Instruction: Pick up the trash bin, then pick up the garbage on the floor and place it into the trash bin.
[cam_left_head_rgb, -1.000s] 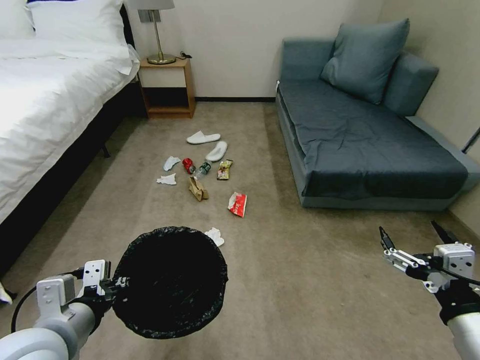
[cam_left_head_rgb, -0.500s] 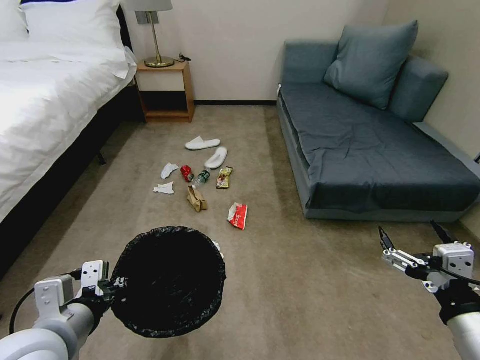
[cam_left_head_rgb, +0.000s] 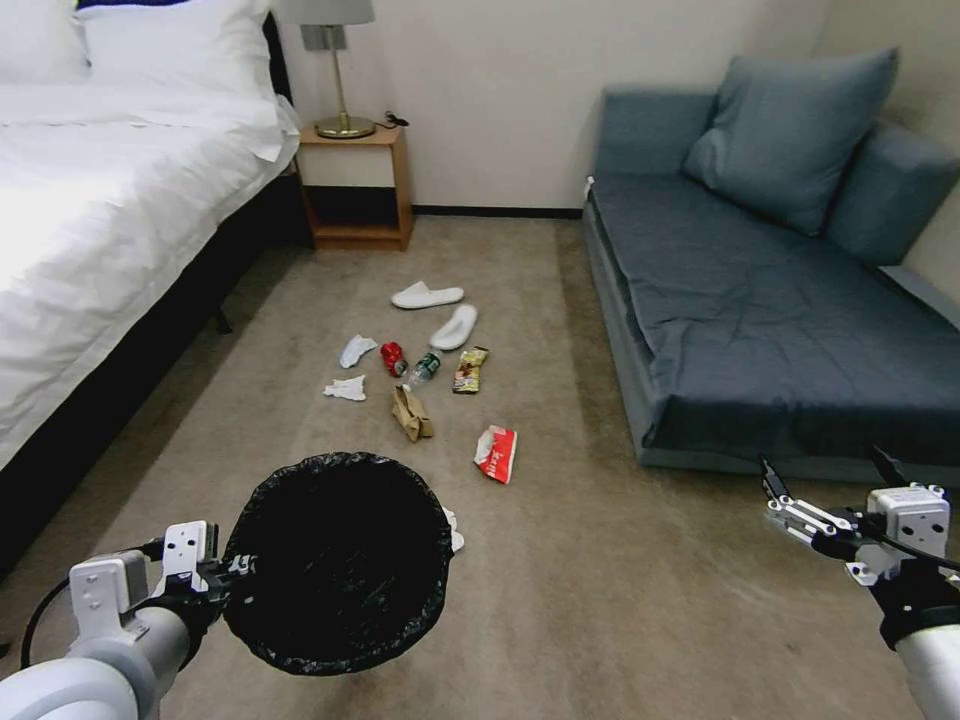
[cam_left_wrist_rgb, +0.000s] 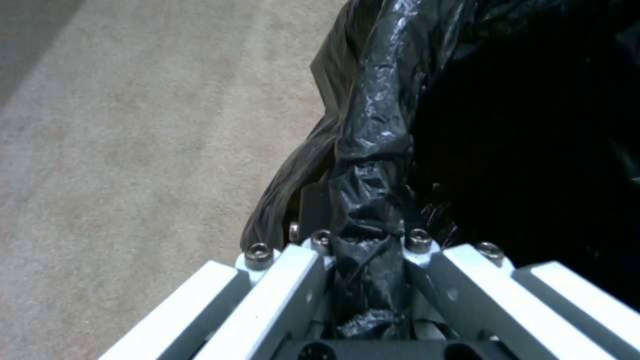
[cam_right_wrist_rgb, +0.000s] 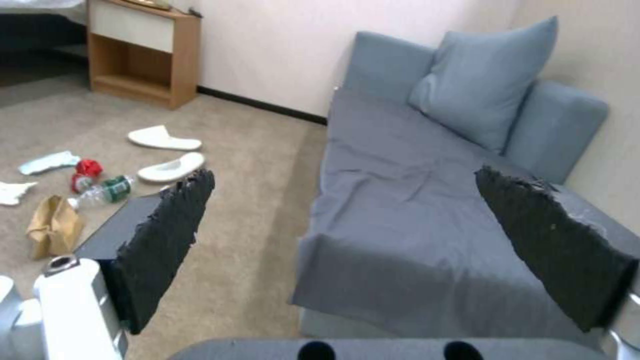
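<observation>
Left gripper (cam_left_head_rgb: 232, 572) is clamped on the near-left rim of the trash bin (cam_left_head_rgb: 337, 561), holding it up off the carpet (cam_left_head_rgb: 600, 580) at the lower left of the head view. In the left wrist view, the black bag liner (cam_left_wrist_rgb: 373, 150) is pinched tight between the fingers (cam_left_wrist_rgb: 313, 280); bin mouth faces up, inside is just dark.

Right gripper (cam_left_head_rgb: 825, 478) is out to the lower right, spread wide, holding nothing, well apart from the litter. In the right wrist view, its two black pads (cam_right_wrist_rgb: 167, 240) stand far apart with the sofa (cam_right_wrist_rgb: 413, 200) between them.

Garbage is on the carpet ahead of the bin, between the bed (cam_left_head_rgb: 100, 220) and the sofa:
- red-white wrapper (cam_left_head_rgb: 497, 452) closest on the right side of the pile
- brown paper bag (cam_left_head_rgb: 411, 413) just behind it to the left
- white tissue (cam_left_head_rgb: 346, 388) left of the bag, another tissue (cam_left_head_rgb: 357, 349) behind that
- red can (cam_left_head_rgb: 393, 357) and green bottle (cam_left_head_rgb: 425, 366) side by side, possibly touching, hard to tell
- gold-brown snack wrapper (cam_left_head_rgb: 469, 369) right of the bottle
- two white slippers (cam_left_head_rgb: 428, 295) at the far end, second one (cam_left_head_rgb: 454, 327) angled beside the bottle
- one more white scrap (cam_left_head_rgb: 453, 530) peeks out at the bin's far right rim, mostly hidden

Nightstand (cam_left_head_rgb: 357, 185) with lamp (cam_left_head_rgb: 340, 60) stands against the back wall.
</observation>
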